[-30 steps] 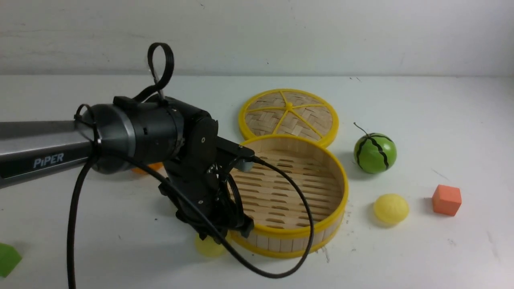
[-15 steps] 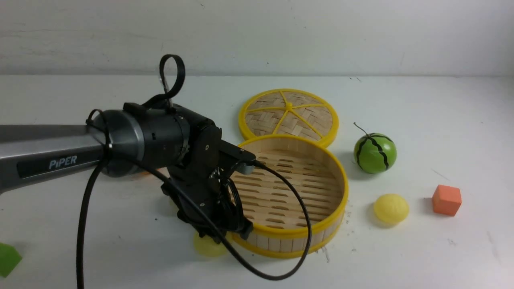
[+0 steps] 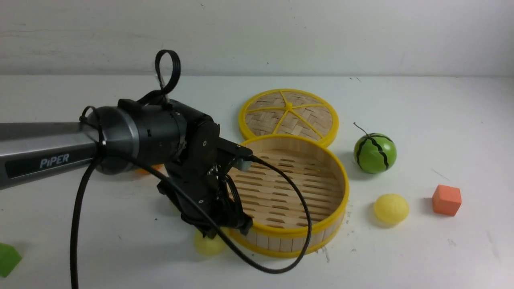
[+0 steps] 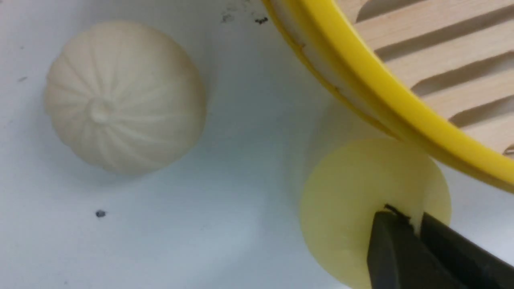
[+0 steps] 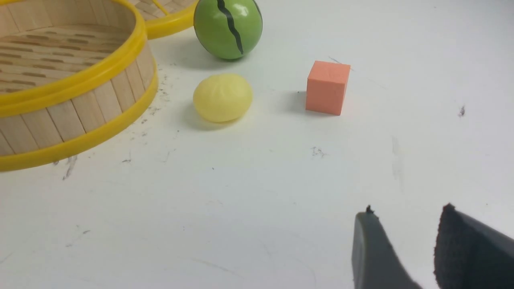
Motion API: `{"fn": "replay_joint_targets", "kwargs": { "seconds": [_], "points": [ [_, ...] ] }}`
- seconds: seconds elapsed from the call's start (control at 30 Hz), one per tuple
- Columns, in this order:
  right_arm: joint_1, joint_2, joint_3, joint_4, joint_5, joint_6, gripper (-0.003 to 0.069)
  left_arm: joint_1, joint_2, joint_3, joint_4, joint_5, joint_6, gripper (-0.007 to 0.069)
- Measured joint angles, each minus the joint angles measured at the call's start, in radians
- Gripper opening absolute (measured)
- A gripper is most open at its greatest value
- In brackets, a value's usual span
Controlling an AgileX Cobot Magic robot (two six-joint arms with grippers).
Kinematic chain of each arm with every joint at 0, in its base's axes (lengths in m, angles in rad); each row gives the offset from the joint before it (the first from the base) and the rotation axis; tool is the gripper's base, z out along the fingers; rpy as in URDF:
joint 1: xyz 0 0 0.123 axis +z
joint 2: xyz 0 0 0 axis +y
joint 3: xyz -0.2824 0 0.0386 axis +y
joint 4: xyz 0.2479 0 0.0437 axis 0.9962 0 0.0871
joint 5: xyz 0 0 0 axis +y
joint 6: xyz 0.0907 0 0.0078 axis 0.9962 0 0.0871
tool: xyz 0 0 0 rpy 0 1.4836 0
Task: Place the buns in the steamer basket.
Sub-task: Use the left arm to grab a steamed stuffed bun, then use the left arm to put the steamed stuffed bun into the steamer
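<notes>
Our left hand [image 4: 409, 218] is pressing together atop the yellow bun [image 4: 349, 192], grip unclear. We are planning a lift clearing the basket [image 4: 401, 108] rim.

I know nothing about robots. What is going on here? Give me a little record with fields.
Steamer basket: no bun seen inside
Left gripper: shut, tips over the pale yellow bun beside the basket; a real grip cannot be told
Right gripper: open, holding nothing
Cream-white bun: on the table, apart from the basket
Second yellow bun: on the table, right of the basket
Lid: flat, behind the basket
</notes>
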Motion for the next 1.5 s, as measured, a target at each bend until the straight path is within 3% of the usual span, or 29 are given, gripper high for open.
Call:
{"fn": "replay_joint_targets", "kwargs": {
  "seconds": [0.43, 0.6, 0.83, 1.1, 1.3, 1.5],
  "points": [
    [0.000, 0.000, 0.000, 0.000, 0.000, 0.000, 0.0241, 0.000, -0.176, 0.000, 0.000, 0.132, -0.039, -0.0013],
    [0.000, 0.000, 0.000, 0.000, 0.000, 0.000, 0.0241, 0.000, -0.227, -0.060, -0.076, 0.125, 0.046, -0.0013],
    [0.000, 0.000, 0.000, -0.001, 0.000, 0.000, 0.0241, 0.000, -0.058, -0.305, -0.208, 0.151, 0.189, -0.0013],
    [0.000, 0.000, 0.000, 0.000, 0.000, 0.000, 0.0241, -0.009, 0.130, -0.450, -0.211, 0.203, 0.198, -0.0013],
    [0.000, 0.000, 0.000, 0.000, 0.000, 0.000, 0.0241, -0.063, 0.199, -0.466, -0.144, 0.201, 0.187, -0.0013],
    [0.000, 0.000, 0.000, 0.000, 0.000, 0.000, 0.0241, -0.065, 0.230, -0.468, -0.128, 0.203, 0.172, 0.0076]
  ]
}}
